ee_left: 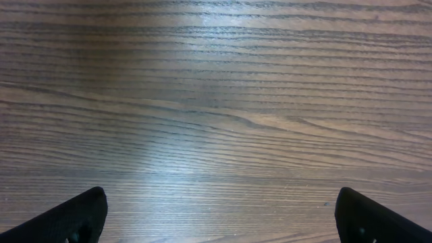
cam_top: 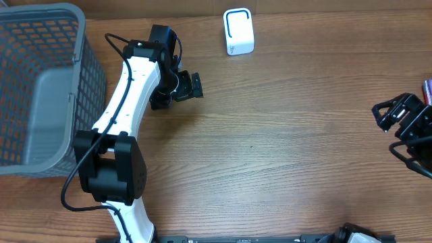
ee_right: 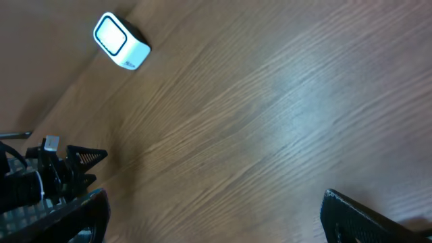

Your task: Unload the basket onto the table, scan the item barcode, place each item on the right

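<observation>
The scanner (cam_top: 238, 32) is a white box with a blue-outlined window, standing at the table's far edge; the right wrist view shows the scanner (ee_right: 121, 42) at its top left. No item with a barcode is plainly in view. My left gripper (cam_top: 177, 94) hovers left of the scanner, open; in its own view the left gripper (ee_left: 221, 202) has only bare wood between its fingers. My right gripper (cam_top: 395, 128) sits at the table's right edge, open, and in the right wrist view the right gripper (ee_right: 214, 202) holds nothing.
A grey mesh basket (cam_top: 81, 81) fills the table's left end, close beside the left arm. A red-and-white sliver (cam_top: 428, 88) pokes in at the right edge; I cannot tell what it is. The wooden table (cam_top: 283, 148) lies between the two arms.
</observation>
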Robot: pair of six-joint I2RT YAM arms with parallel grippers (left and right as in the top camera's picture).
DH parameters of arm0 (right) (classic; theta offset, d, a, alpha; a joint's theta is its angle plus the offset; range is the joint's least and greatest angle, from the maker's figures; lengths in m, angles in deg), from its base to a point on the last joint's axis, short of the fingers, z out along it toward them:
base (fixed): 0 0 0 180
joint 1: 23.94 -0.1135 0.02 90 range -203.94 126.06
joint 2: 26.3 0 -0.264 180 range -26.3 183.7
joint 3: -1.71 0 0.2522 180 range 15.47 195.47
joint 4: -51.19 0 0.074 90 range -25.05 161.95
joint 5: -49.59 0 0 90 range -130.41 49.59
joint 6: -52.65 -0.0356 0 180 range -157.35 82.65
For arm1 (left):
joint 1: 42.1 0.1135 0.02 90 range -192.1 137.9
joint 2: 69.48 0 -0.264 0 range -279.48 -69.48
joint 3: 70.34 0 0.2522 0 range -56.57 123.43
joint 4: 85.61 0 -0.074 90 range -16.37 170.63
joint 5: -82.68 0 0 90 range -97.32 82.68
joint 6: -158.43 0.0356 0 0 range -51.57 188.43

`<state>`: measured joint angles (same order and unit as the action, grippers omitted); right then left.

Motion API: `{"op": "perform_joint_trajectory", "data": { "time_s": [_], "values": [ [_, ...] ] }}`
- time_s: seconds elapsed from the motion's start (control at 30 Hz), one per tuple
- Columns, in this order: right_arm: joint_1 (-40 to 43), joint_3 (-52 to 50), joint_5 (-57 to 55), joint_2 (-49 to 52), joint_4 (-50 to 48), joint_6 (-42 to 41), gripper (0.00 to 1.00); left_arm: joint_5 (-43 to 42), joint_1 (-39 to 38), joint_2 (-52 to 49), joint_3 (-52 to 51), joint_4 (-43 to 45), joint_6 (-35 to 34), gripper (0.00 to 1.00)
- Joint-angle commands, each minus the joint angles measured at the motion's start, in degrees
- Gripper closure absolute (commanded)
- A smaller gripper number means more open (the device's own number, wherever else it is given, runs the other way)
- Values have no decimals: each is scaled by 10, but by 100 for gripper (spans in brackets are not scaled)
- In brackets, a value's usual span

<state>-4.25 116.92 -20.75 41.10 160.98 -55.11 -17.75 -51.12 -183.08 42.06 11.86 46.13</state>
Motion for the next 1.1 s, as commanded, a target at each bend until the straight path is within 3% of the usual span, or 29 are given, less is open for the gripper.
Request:
{"op": "perform_joint_trajectory", "data": {
  "time_s": [0.0,0.33,0.8,1.07],
  "values": [
    [-31,-31,-19,-29,-54,2,0,5,0,-2,9,1,0,0],
    [-232,-309,-133,-282,-353,2,0,5,1,-2,9,1,0,0],
    [-253,-716,-138,-525,-685,2,0,5,0,-2,9,1,0,0],
    [-276,-885,-135,-627,-865,2,0,5,0,-2,9,1,0,0]
  ]
}}
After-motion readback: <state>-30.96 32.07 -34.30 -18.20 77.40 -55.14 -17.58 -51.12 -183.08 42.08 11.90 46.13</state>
